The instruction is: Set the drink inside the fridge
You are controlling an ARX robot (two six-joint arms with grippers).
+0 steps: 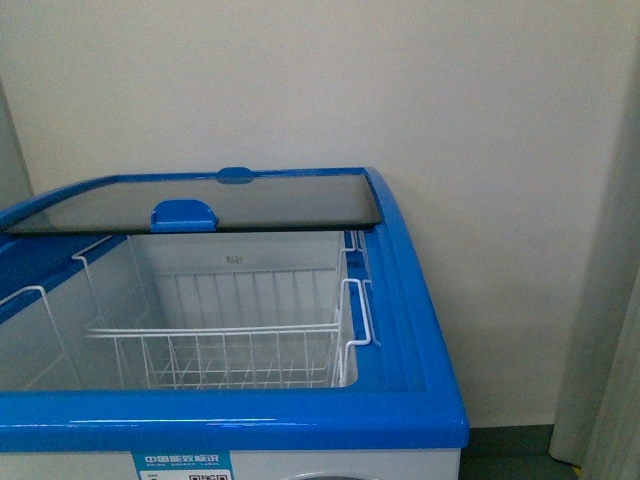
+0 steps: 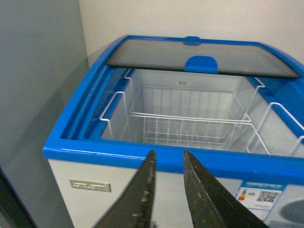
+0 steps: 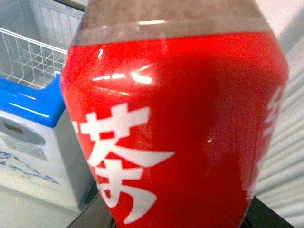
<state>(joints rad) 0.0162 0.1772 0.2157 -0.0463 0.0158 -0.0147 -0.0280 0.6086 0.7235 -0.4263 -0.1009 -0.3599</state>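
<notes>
The fridge is a white chest freezer with a blue rim, open at the near half. Its glass lid with a blue handle is slid to the back. A white wire basket hangs inside. In the left wrist view my left gripper is open and empty, in front of the fridge's blue front rim. In the right wrist view the drink, red label with white characters, fills the frame, held in my shut right gripper; the fridge is off to one side. Neither arm shows in the front view.
A cream wall stands behind the fridge. A grey surface flanks the fridge in the left wrist view. A pale curtain or panel stands at the right in the front view. A label sticker is on the fridge front.
</notes>
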